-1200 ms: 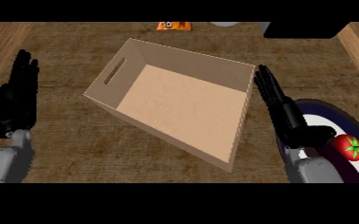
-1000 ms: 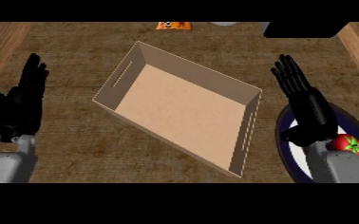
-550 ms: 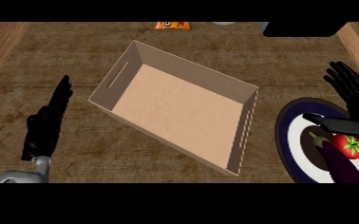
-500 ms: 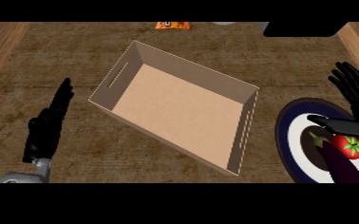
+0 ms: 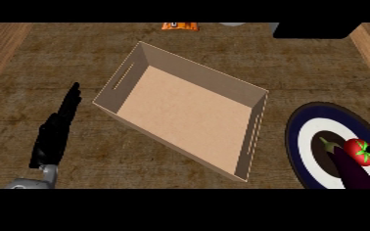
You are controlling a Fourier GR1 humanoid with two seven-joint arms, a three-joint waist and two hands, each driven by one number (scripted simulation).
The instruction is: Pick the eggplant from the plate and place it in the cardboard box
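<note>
The open cardboard box [image 5: 184, 110] lies at an angle in the middle of the counter, with nothing inside. At the right edge stands a plate [image 5: 301, 127] with a dark blue rim and a white ring. On it lies the dark purple eggplant [image 5: 347, 168], its green stem pointing up-left, with a red tomato [image 5: 359, 151] beside it. My left hand [image 5: 53, 132] shows left of the box, seen edge-on with straight fingers, apart from the box and holding nothing. No part of my right hand shows.
An orange packet [image 5: 179, 26], a grey object [image 5: 231, 24] and a black object [image 5: 314, 30] line the far edge. Lighter wooden borders run along the left [image 5: 10, 44] and right [image 5: 361, 41] sides of the counter.
My right hand, earlier raised above the plate, has slid out of view at the right. My left hand has shifted inward toward the box's left side. The box's right end, earlier tipped up, has come down; the plate has stayed put.
</note>
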